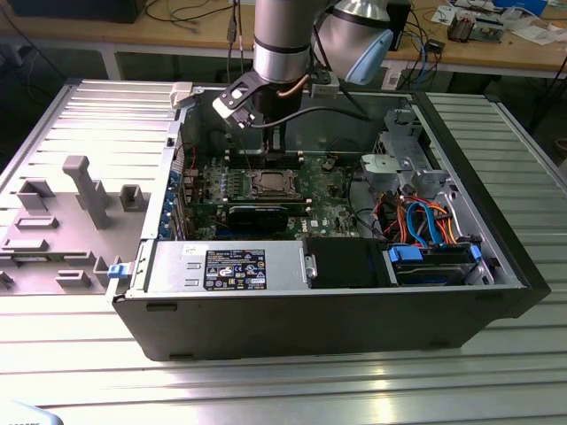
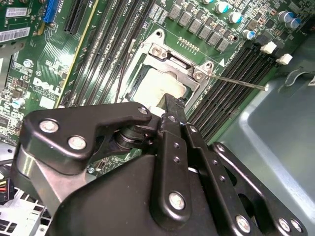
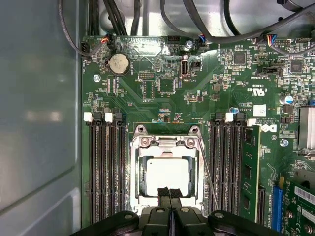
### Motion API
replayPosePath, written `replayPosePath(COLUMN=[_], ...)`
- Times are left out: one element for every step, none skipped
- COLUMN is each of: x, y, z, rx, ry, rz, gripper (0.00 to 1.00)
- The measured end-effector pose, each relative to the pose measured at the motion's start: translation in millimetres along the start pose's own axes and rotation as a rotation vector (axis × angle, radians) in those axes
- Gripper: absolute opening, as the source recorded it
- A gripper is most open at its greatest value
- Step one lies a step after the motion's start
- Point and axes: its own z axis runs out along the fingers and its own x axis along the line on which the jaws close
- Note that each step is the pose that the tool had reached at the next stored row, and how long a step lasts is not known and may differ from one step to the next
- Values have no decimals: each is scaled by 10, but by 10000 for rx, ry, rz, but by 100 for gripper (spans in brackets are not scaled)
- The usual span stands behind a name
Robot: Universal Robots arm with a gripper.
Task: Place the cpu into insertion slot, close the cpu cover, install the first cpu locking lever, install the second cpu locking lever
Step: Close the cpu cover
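Observation:
The cpu (image 3: 167, 174) lies in the insertion slot (image 1: 270, 183) on the green board, its silver-grey top showing through the cut-out of the cpu cover (image 3: 166, 149). The cover lies down flat around it. My gripper (image 3: 170, 192) is shut with nothing between its fingers, and its tips hang over the cpu's edge. In the second wrist view the gripper (image 2: 172, 105) sits just short of the cpu (image 2: 152, 91). One thin wire locking lever (image 3: 206, 169) runs beside the socket. Its free end (image 2: 236, 81) sticks out over the memory slots, unlatched.
Black memory slots flank the socket, and a memory stick (image 3: 251, 167) stands in one. A coin battery (image 3: 118, 63) and cables sit beyond it. The case wall (image 2: 275, 132) rises close by. Drive bays with blue and orange cables (image 1: 425, 239) fill the exterior view's right.

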Motion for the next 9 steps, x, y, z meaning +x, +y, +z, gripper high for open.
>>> replayPosePath(x=[0,0,0,0,0,0,0,0,0], y=[0,0,0,0,0,-1,0,-1,0], z=[-2,-3,-4,-4,-5,-5,-5,-5,-6], rx=[1,1,1,1,1,1,1,1,1], ry=[-1,-2,-2,-2,-2,-2,-2,-2,-2], rz=[0,0,0,0,0,0,0,0,0], gripper=[11,11,11,11,11,11,11,11,11])
